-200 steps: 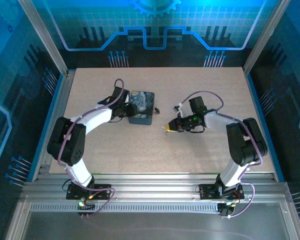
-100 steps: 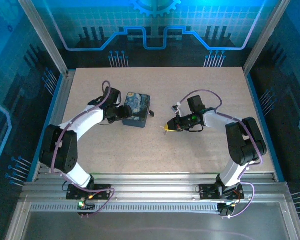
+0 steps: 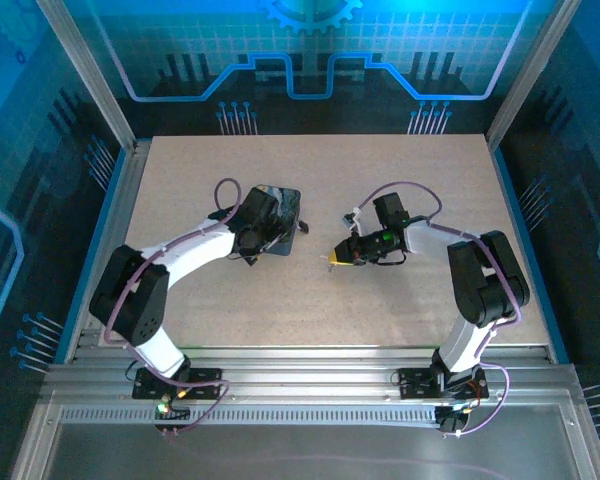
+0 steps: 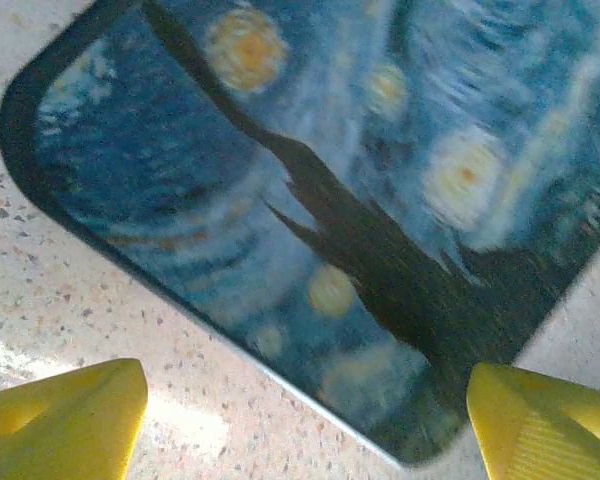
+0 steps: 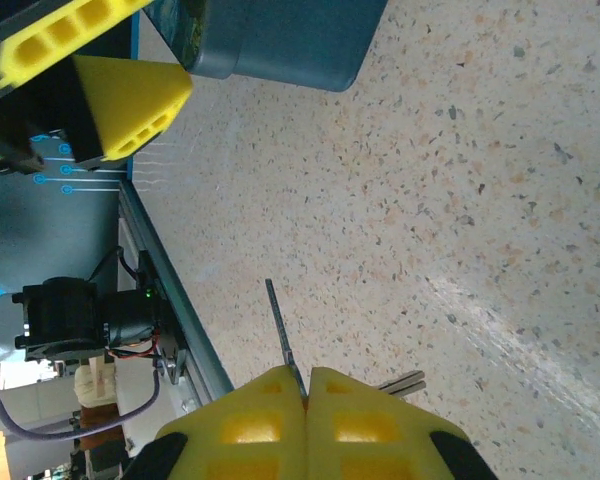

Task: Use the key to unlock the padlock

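The dark blue swirl-patterned tin (image 3: pixel 280 205) lies left of the table's centre. My left gripper (image 3: pixel 258 232) hovers over its near-left part, open. From the left wrist the tin's lid (image 4: pixel 310 200) is close below, with the yellow fingertips (image 4: pixel 65 420) wide apart at the tin's near edge. A tiny dark padlock (image 3: pixel 303 224) sits at the tin's right side; its details are too small to tell. My right gripper (image 3: pixel 338 258) is shut on a key (image 5: pixel 282 335) whose thin blade sticks out past the fingertips (image 5: pixel 250 425). Two more keys (image 5: pixel 405 383) hang beside them.
The speckled tabletop (image 3: pixel 380 310) is bounded by aluminium rails. In the right wrist view the tin's side (image 5: pixel 280 40) and the left gripper's yellow finger (image 5: pixel 130 95) appear at the top left.
My left gripper has swung from the tin's left side to above it, and the tin has shifted and turned slightly. The right gripper with the key has barely moved.
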Action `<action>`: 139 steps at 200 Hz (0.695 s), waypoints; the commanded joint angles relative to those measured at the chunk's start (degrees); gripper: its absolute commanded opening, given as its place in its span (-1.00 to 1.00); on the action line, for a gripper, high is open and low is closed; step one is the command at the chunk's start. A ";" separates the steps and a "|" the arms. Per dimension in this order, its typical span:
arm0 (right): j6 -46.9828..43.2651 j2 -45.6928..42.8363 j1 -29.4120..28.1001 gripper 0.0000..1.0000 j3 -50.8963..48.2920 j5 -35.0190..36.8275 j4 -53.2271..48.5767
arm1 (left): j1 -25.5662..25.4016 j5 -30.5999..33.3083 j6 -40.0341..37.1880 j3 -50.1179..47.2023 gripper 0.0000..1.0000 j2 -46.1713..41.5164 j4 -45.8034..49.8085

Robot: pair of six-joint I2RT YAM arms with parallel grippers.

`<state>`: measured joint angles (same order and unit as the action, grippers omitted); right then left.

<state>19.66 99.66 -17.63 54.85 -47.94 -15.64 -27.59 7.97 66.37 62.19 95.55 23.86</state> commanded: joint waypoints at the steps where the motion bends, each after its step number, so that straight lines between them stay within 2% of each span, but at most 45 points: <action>1: -2.26 -1.29 -0.17 -1.00 -0.04 0.06 -2.20 | -0.16 3.59 4.68 1.53 0.69 2.16 -2.03; 24: -2.40 -1.22 0.28 -1.00 -0.30 -0.19 -2.11 | -0.05 4.62 4.32 0.23 0.64 3.55 -4.65; 56: -2.33 -1.07 0.31 -1.00 -0.52 -0.06 -2.03 | 0.11 6.69 -0.16 -1.67 0.34 3.69 -4.80; 88: -2.35 -1.14 0.42 -1.00 -0.79 0.00 -2.09 | 1.92 5.89 -9.24 -6.44 0.14 2.94 -5.85; 139: -2.17 -0.96 0.49 -1.00 -0.49 -0.05 -2.38 | 9.43 0.40 -25.55 -15.59 -0.09 -1.13 -9.61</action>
<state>18.37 99.66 -17.56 54.72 -47.94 -16.80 -22.33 8.62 53.34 52.86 93.27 5.80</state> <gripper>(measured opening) 0.041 0.467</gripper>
